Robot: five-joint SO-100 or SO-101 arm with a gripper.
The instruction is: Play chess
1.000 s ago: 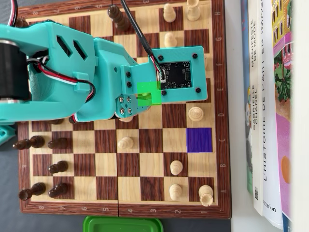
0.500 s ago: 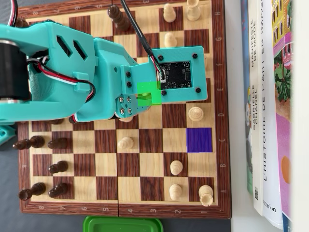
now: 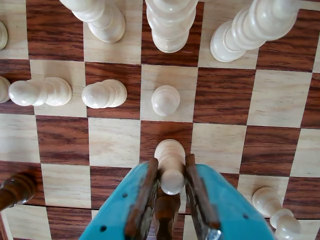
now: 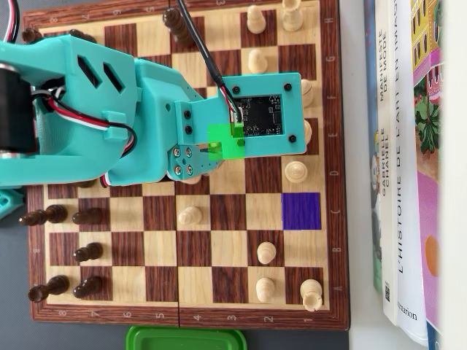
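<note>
The gripper [image 3: 171, 172] holds one white pawn [image 3: 170, 165] tightly over the chessboard [image 4: 226, 277]. The overhead view shows one purple square [image 4: 300, 211] and six dark pieces at the left; only the wrist view shows the held pawn, which the arm [image 4: 95, 117] hides from above.

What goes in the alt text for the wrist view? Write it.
The teal hand is shut on a white pawn over a wooden chessboard. Ahead stand another white pawn and taller white pieces on the far row; two more pawns stand to its left.
</note>
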